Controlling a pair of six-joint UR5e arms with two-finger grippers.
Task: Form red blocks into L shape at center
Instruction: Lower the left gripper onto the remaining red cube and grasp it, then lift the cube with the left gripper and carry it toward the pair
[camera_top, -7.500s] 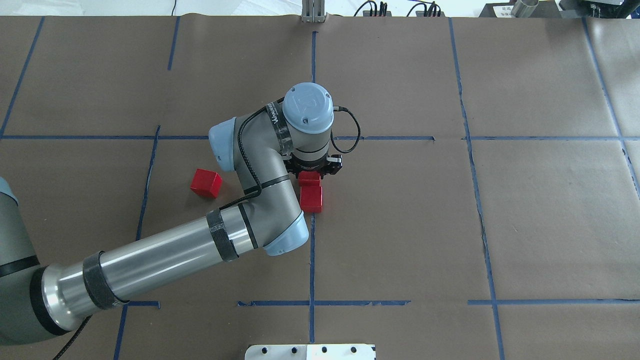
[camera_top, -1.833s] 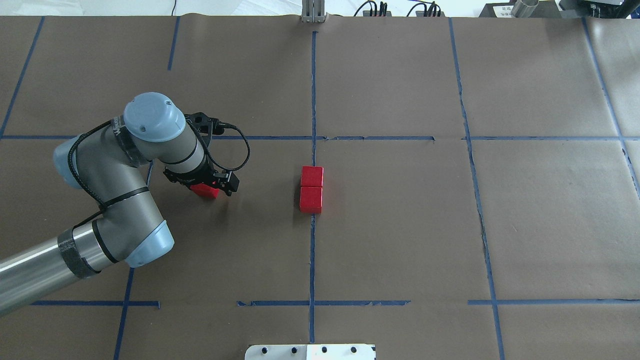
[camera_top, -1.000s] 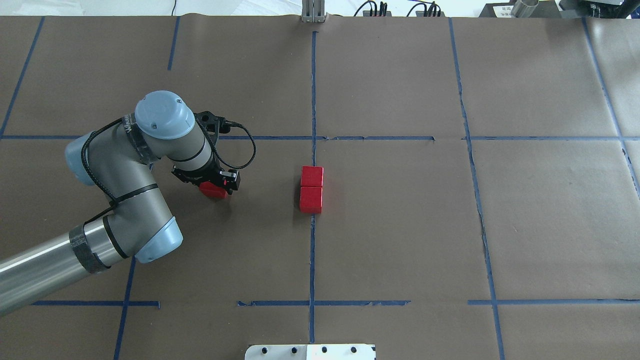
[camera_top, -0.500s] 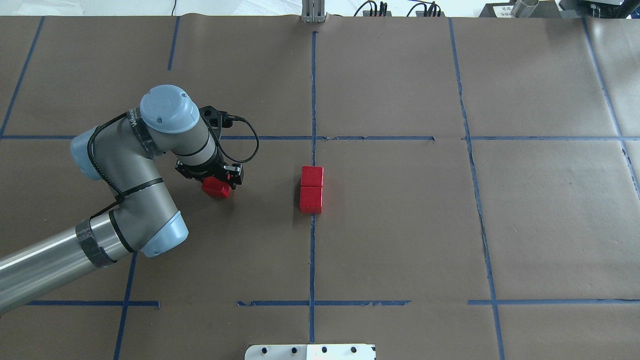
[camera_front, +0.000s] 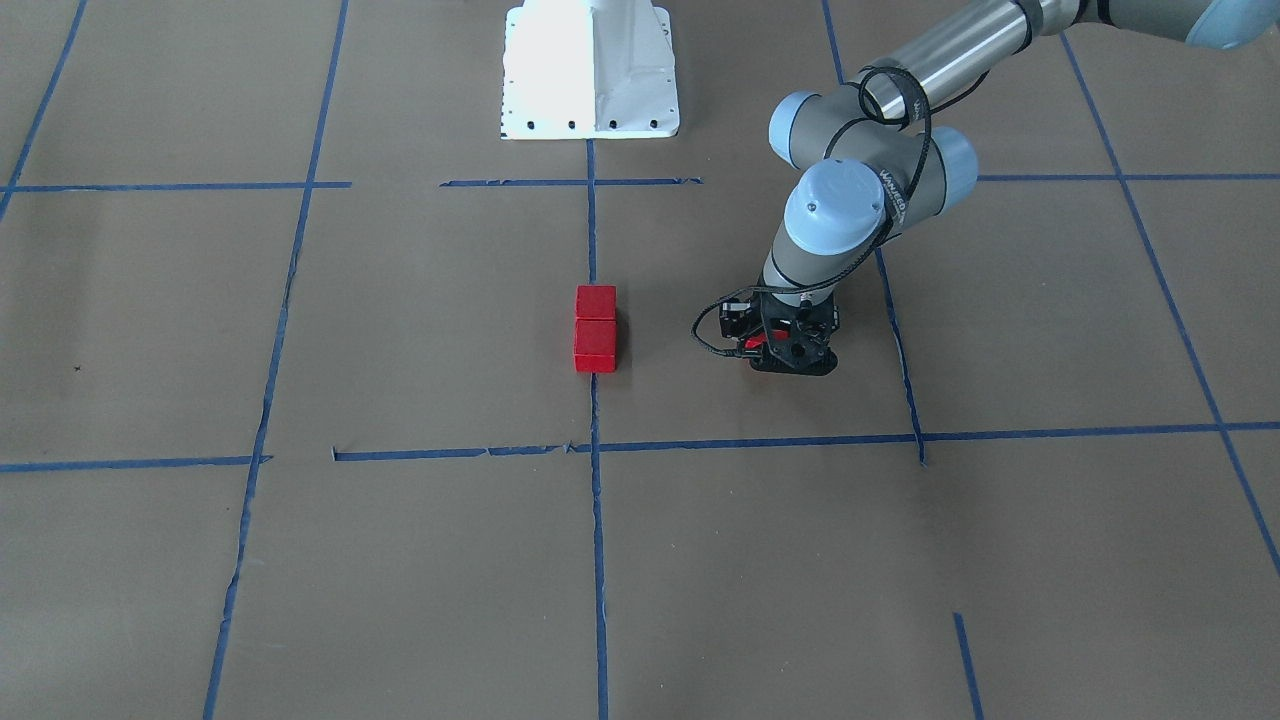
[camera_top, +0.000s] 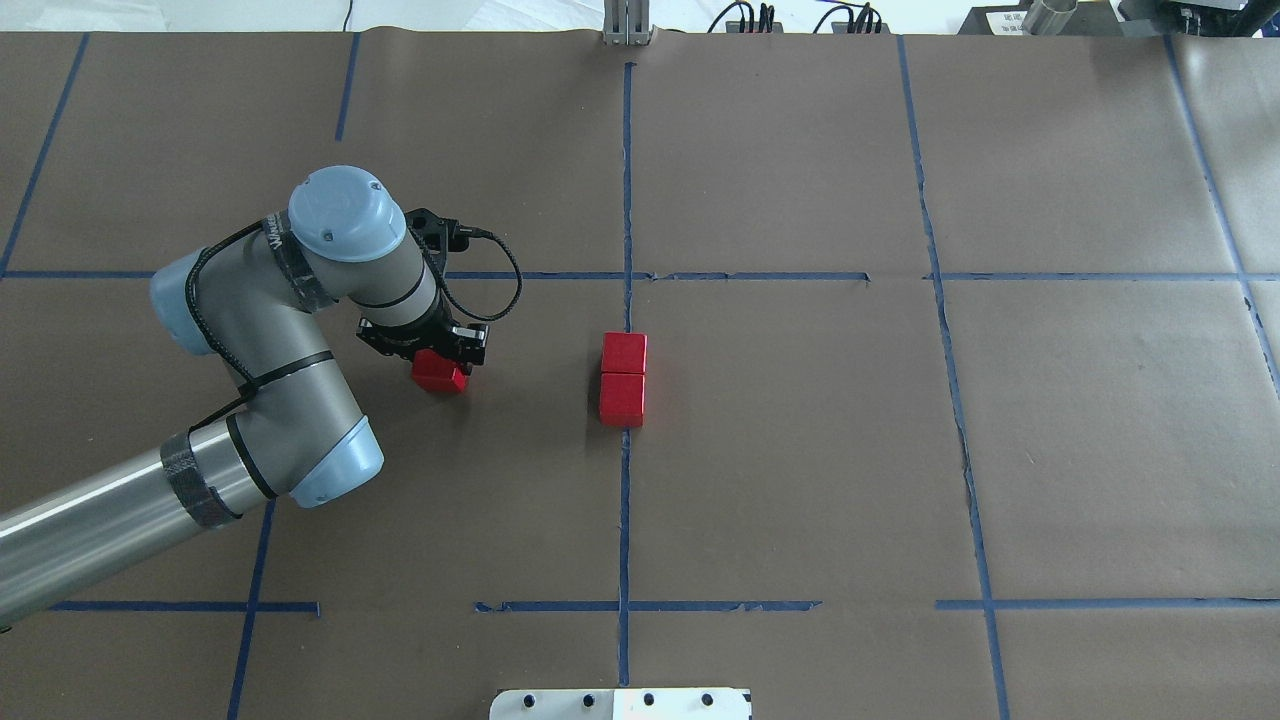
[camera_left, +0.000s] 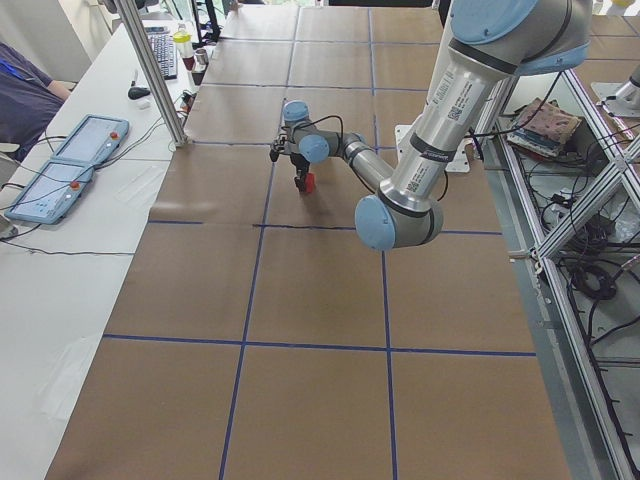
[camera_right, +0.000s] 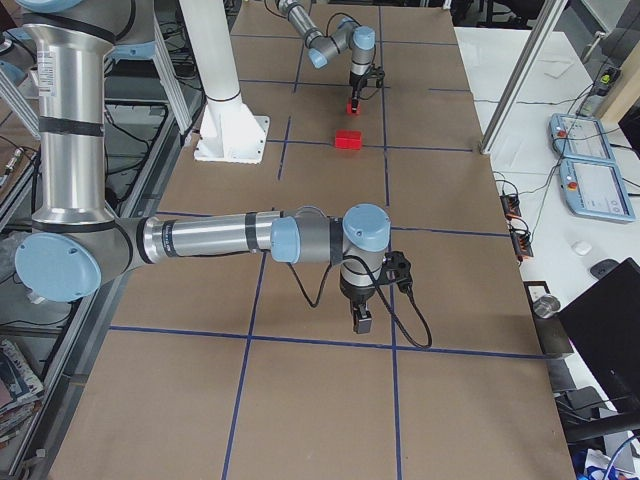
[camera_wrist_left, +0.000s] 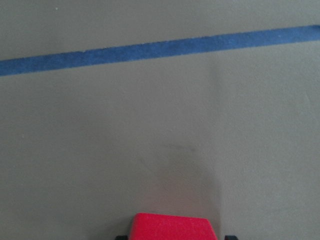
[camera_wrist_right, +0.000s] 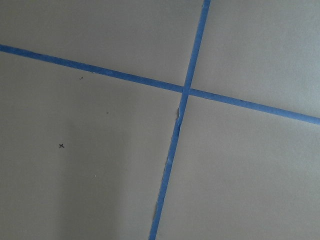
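Red block (camera_top: 438, 375) is being clamped by the left gripper (camera_top: 440, 362) inside the centre cell (camera_top: 790, 450).
Two more red blocks (camera_top: 623, 382) are lying touching on its blue line (camera_top: 624, 500); whether the right gripper (camera_right: 362, 320) is gaping, I cannot tell.

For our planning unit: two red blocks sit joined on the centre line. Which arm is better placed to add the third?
Left. The left gripper holds the third red block, in the same cell as the joined pair. The right gripper hangs over a far cell, no block near it.
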